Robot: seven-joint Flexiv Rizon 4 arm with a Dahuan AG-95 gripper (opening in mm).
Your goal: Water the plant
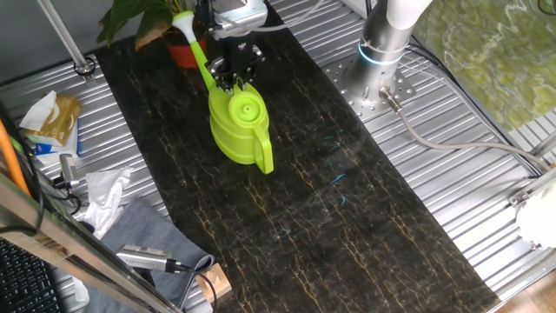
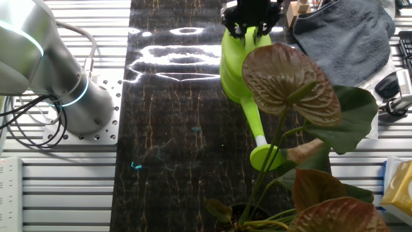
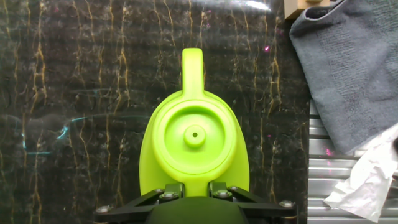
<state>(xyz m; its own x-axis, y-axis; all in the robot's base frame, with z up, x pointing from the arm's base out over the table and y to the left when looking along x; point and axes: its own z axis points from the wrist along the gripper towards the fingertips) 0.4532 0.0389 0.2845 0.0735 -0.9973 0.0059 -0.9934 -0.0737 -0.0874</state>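
The plant [image 1: 130, 19] stands at the far end of the dark mat, with broad leaves and a red-orange pot [image 1: 183, 55]; in the other fixed view its leaves [image 2: 290, 84] fill the near right. A lime-green watering can [image 1: 239, 126] hangs upright above the mat, its long spout [image 1: 195, 48] reaching toward the pot. My gripper [image 1: 234, 74] sits right over the can where the spout joins the body. In the hand view the fingers [image 3: 171, 190] flank that green neck [image 3: 194, 183] on both sides and press against it. The can's handle [image 3: 193, 68] points away from me.
A grey cloth [image 3: 348, 68] lies beside the mat near the can's handle end, with crumpled white paper [image 3: 367, 180] next to it. A wooden block [image 1: 213, 283] sits at the mat's corner. The arm's base [image 1: 382, 52] is bolted to the ridged metal table [image 1: 452, 174].
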